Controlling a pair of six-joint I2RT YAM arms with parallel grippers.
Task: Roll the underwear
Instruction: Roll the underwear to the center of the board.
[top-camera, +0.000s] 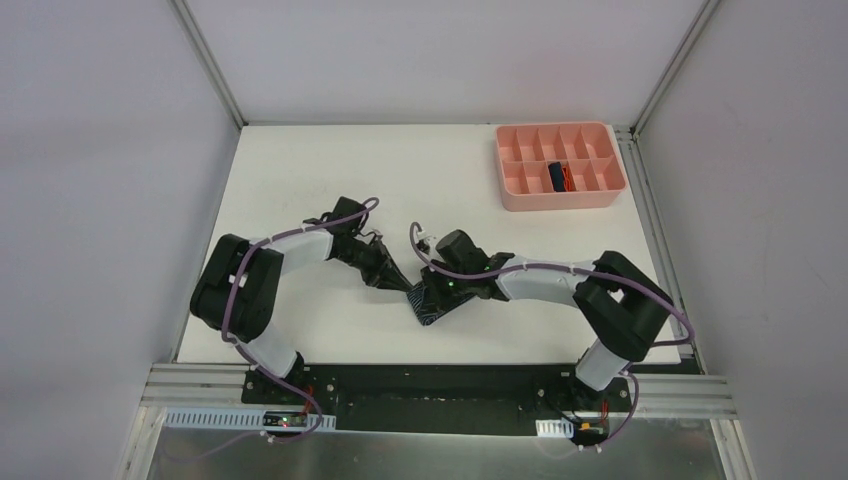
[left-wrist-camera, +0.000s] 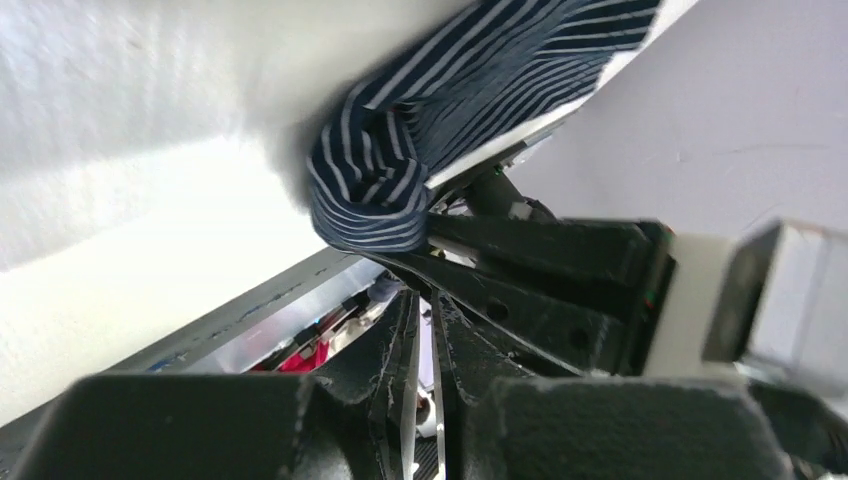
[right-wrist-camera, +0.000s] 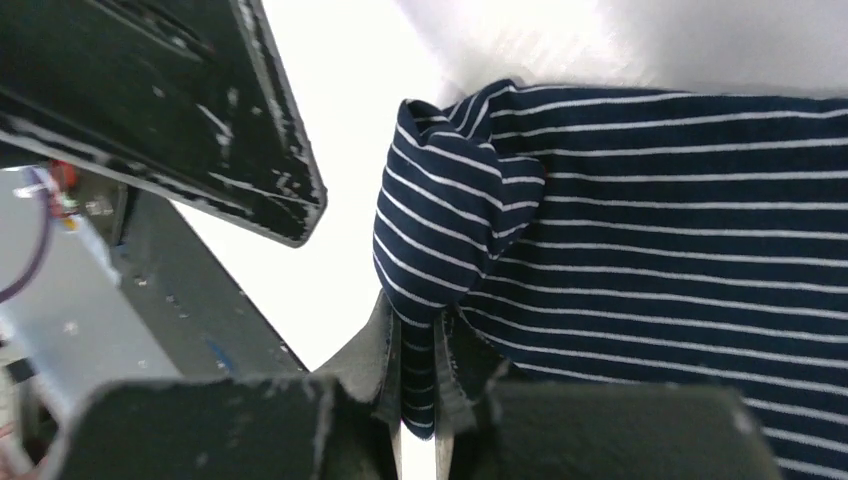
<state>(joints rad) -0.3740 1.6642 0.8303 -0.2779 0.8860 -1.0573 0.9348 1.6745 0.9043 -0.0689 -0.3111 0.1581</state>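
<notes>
The dark blue striped underwear lies bunched on the white table between my two grippers. In the right wrist view the striped cloth fills the right half, with a folded corner pinched between my right gripper's jaws. My right gripper is shut on that fold. My left gripper sits just left of the cloth. In the left wrist view its jaws are closed to a thin slit with nothing between them, just below the rolled end of the cloth. The navy underwear with orange trim sits in the pink tray.
The pink compartment tray stands at the far right of the table. The right gripper's black body crosses close in front of the left wrist camera. The table's metal front edge runs just behind the arm bases.
</notes>
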